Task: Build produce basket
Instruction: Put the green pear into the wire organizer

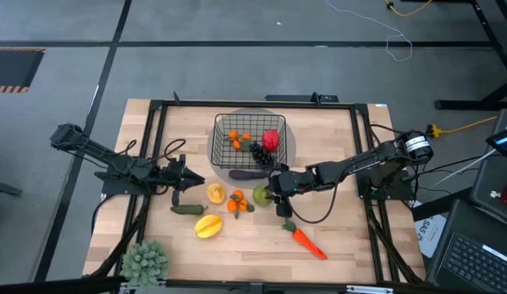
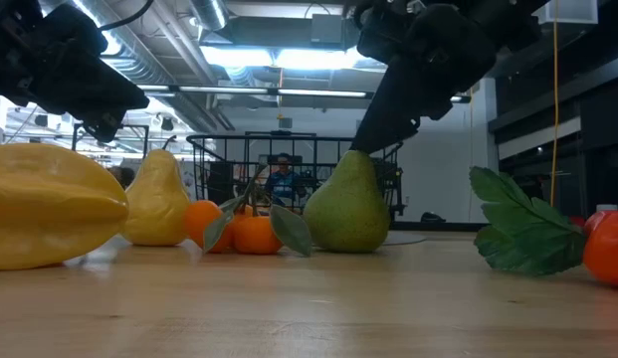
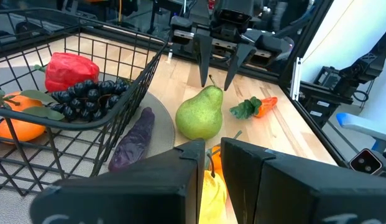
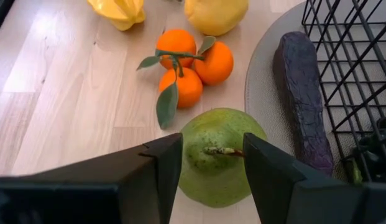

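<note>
The black wire basket (image 1: 218,140) stands on a round grey mat and holds tangerines, dark grapes (image 3: 87,96) and a red pepper (image 3: 68,70). A purple eggplant (image 1: 249,173) lies on the mat outside the basket's near wall. A green pear (image 1: 261,196) stands upright on the table. My right gripper (image 1: 275,192) is open just above it, pointing down, with one finger on each side of the pear's stem (image 4: 220,151). My left gripper (image 1: 196,181) is nearly closed and hovers left of a yellow pear (image 1: 215,193). My right gripper comes at the green pear (image 3: 199,115) from above, its open fingers (image 3: 202,78) on either side of the stem at the top. The pear stands on the table. Whether the fingertips touch the pear I cannot tell.
Loose on the table are a tangerine cluster with leaves (image 1: 237,202), a yellow starfruit (image 1: 208,226), a green cucumber (image 1: 188,209) and an orange carrot (image 1: 306,241). A spiky pale-green plant (image 1: 145,261) stands at the near left corner. A black frame borders the table.
</note>
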Controlling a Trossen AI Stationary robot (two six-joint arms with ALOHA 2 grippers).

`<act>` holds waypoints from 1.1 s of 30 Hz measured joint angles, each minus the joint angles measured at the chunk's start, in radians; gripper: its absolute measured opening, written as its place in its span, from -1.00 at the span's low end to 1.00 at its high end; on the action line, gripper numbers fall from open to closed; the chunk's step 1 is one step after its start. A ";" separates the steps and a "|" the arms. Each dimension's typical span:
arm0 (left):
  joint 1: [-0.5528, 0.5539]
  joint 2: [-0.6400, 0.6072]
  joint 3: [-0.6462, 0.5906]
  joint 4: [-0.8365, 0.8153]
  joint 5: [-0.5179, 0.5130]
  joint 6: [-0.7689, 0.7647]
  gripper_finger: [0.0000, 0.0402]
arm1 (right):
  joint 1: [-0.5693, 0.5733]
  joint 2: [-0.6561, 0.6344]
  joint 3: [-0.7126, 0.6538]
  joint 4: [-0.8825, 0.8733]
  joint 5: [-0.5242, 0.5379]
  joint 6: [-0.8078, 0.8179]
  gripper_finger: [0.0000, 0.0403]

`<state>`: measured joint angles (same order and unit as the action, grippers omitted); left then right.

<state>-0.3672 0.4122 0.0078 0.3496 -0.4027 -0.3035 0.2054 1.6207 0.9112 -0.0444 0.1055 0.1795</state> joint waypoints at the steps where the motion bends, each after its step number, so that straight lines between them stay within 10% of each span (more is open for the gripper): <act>1: 0.000 0.000 0.000 0.000 0.000 0.000 -0.79 | 0.000 0.000 0.000 0.000 0.000 0.000 -0.22; 19: 0.000 0.000 0.000 0.000 0.000 0.000 -0.79 | 0.000 0.000 0.002 0.005 0.000 0.003 -0.95; 33: 0.000 0.000 0.000 0.000 0.000 0.000 -0.80 | 0.005 0.000 0.001 0.022 0.030 0.110 -0.99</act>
<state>-0.3669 0.4121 0.0078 0.3496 -0.4029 -0.3035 0.2104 1.6208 0.9123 -0.0229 0.1357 0.2895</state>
